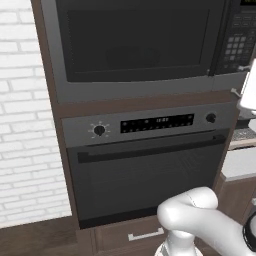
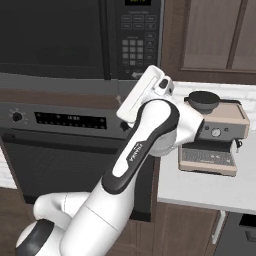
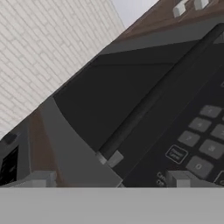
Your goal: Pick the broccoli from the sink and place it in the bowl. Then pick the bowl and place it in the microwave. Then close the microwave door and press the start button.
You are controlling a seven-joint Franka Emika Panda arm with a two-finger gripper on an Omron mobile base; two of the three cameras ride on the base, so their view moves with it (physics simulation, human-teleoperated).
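Observation:
The microwave (image 1: pixel 135 90) is built in above the oven, and its door (image 1: pixel 135 45) with the dark glass window is shut. To the door's right is the keypad panel (image 2: pixel 136 42), whose small buttons (image 3: pixel 197 144) appear close up in the hand view. My gripper (image 2: pixel 127 87) hovers just in front of the panel's lower edge, at the right edge of the left base view (image 1: pixel 239 80). It is open, its fingertips (image 3: pixel 39 178) stand wide apart and nothing is between them. The broccoli, the bowl and the sink are out of view.
An oven (image 1: pixel 145 170) with knobs and a bar handle sits below the microwave. Right of it, a coffee machine (image 2: pixel 215 135) stands on a white counter (image 2: pixel 200 192) under wooden cabinets (image 2: pixel 215 35). A white brick wall (image 1: pixel 22 125) is on the left.

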